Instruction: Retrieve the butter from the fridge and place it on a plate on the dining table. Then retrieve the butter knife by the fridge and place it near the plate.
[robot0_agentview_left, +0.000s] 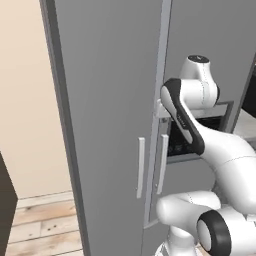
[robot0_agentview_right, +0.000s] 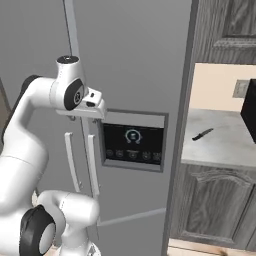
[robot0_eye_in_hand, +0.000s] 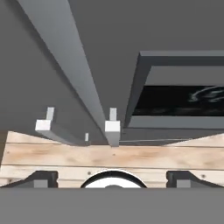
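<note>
You face the fridge (robot0_agentview_left: 110, 100) with both grey doors closed; its two pale bar handles (robot0_agentview_left: 140, 167) stand upright side by side on either side of the door seam; the dark dispenser panel (robot0_agentview_right: 132, 142) sits in the right-hand door. The arm reaches up in front of the doors, its hand held level with the top of the panel and just above the upper ends of the handles. In the hand view the gripper (robot0_eye_in_hand: 113, 178) looks down the door faces toward the wooden floor (robot0_eye_in_hand: 109, 155); its two dark finger tips (robot0_eye_in_hand: 41, 178) stand far apart near opposite sides of the frame, so the claw is wide and holds nothing; the right handle top lies between the tips and the left one in line with the left tip, below them, with no contact visible. The butter knife (robot0_agentview_right: 202, 134) lies flat on the small marbled counter (robot0_agentview_right: 220, 142) to the right of the fridge, under the dark wood-grain cabinets (robot0_agentview_right: 225, 30), well apart from the hand
</note>
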